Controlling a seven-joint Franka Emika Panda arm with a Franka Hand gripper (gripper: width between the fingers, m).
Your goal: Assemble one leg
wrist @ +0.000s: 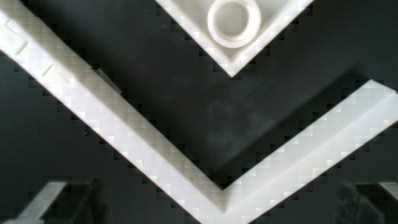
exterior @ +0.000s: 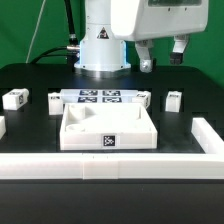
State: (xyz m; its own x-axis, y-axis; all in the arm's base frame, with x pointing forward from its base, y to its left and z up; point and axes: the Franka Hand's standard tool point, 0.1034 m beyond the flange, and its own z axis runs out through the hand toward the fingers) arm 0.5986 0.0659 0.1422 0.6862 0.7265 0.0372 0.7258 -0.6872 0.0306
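Several small white legs with tags stand in a row on the black table: one at the exterior view's far left (exterior: 15,98), one beside the marker board (exterior: 56,101), and two on the right (exterior: 142,99) (exterior: 172,99). The large white tray (exterior: 108,130) lies in the middle in front of them. My gripper (exterior: 163,55) hangs high near the white rail's corner, open and empty. In the wrist view my gripper (wrist: 210,205) has dark fingertips (wrist: 50,202) at the frame's corners with nothing between them. A tray corner with a round hole (wrist: 231,20) shows there; no leg does.
The marker board (exterior: 98,97) lies behind the tray. A white rail (exterior: 110,163) borders the table's front and turns up the exterior view's right side (exterior: 205,135); its corner fills the wrist view (wrist: 196,150). The robot base (exterior: 100,50) stands at the back.
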